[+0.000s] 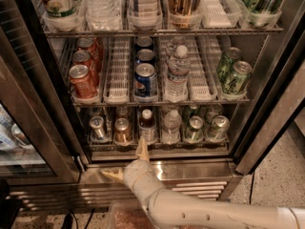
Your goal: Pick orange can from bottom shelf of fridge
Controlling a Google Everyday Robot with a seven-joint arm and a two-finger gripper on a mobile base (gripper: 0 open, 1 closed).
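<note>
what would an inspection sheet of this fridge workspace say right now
surface: bottom shelf of the fridge, a wire rack with clear lane dividers
job's things: orange can upright, second lane from the left, not gripped
clutter: silver-grey can left of it, brown bottle right of it, then water bottle and two green cans
grippers: gripper open, in front of the steel base below the shelf, apart from the orange can
cables: dark cords on the floor, lower left
surroundings: red cans and blue cans on the rack above; speckled floor at right
</note>
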